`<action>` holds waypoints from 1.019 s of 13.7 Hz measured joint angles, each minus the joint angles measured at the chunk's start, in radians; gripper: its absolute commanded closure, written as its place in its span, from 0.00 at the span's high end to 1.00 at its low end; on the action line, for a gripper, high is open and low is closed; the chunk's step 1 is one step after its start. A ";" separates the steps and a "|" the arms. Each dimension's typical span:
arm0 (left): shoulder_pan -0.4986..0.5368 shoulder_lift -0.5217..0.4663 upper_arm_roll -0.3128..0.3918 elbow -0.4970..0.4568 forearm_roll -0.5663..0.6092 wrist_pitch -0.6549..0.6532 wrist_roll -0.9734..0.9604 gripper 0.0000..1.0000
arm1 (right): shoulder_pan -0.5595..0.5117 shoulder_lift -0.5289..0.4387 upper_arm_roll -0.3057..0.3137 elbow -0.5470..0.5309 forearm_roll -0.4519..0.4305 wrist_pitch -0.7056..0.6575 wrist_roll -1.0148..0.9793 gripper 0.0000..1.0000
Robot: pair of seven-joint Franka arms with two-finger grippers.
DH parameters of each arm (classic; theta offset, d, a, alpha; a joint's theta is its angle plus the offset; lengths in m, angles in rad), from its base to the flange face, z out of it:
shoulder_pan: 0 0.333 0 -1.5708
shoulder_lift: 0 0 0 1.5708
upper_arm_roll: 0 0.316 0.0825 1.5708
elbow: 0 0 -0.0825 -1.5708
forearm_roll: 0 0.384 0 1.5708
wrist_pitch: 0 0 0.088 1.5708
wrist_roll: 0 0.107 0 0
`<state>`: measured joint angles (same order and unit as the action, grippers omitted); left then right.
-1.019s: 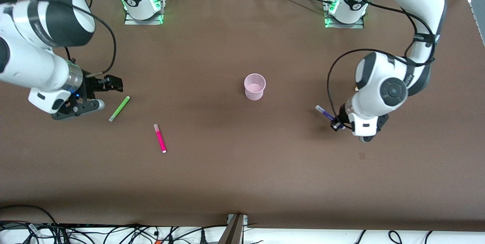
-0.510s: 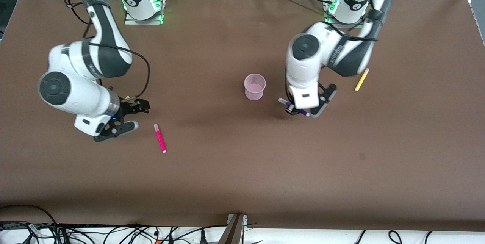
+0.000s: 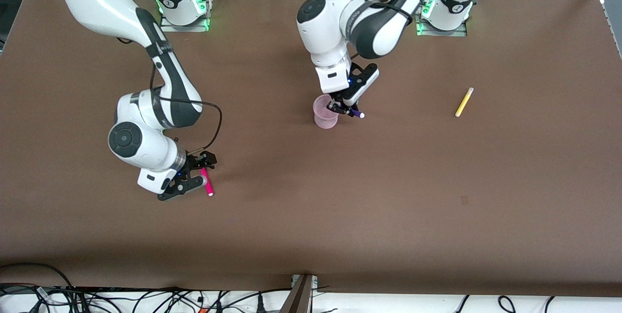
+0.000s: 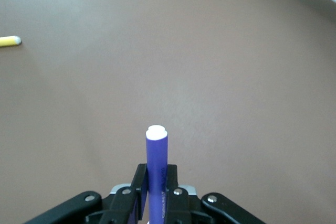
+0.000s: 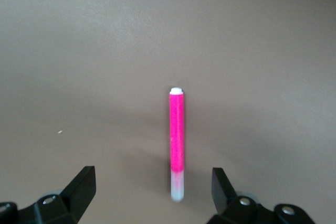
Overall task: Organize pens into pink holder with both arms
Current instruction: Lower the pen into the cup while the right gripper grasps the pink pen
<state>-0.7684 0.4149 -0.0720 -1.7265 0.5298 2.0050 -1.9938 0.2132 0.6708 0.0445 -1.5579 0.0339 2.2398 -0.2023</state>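
Pens visible: 3 — purple pen [image 3: 356,113], pink pen [image 3: 207,184], yellow pen [image 3: 463,102].
Holder: 1 — holder [image 3: 324,113], upright, mid-table; contents cannot be told.
Arms: 2.
Left gripper [image 3: 343,107]: over the holder's rim, at its 3 o'clock side in the front view; fingers clamped on the purple pen [image 4: 156,169], pale end pointing out toward the left arm's end of the table.
Right gripper [image 3: 200,177]: well above the pink pen, coming down; fingers spread, 1 on each side of the pen [image 5: 177,142], not touching it.
Pink pen: flat on the table, at 8 o'clock from the holder, nearer the front camera.
Yellow pen: flat on the table, at 3 o'clock from the holder, well apart, toward the left arm's end.
Change, left arm: 0.5 s ago its gripper was over bare table beside the holder; now at the rim, same pen held.
Change, right arm: 0.5 s ago beside the pink pen; now above it.
Unchanged: holder, pink pen, yellow pen.
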 measured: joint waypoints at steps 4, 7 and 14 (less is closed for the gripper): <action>-0.038 0.008 0.002 0.000 0.063 -0.002 -0.052 0.00 | -0.001 0.049 -0.005 -0.025 0.000 0.070 -0.086 0.73; -0.073 0.041 0.002 -0.001 0.155 -0.003 -0.126 0.00 | -0.005 0.054 -0.010 -0.036 0.000 0.073 -0.114 0.65; -0.108 0.098 0.004 0.004 0.198 -0.004 -0.161 0.48 | -0.014 0.089 -0.011 -0.040 0.000 0.104 -0.125 0.29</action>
<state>-0.8767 0.5130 -0.0676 -1.7226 0.7277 2.0007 -2.1548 0.1989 0.7595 0.0337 -1.5981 0.0339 2.3441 -0.3268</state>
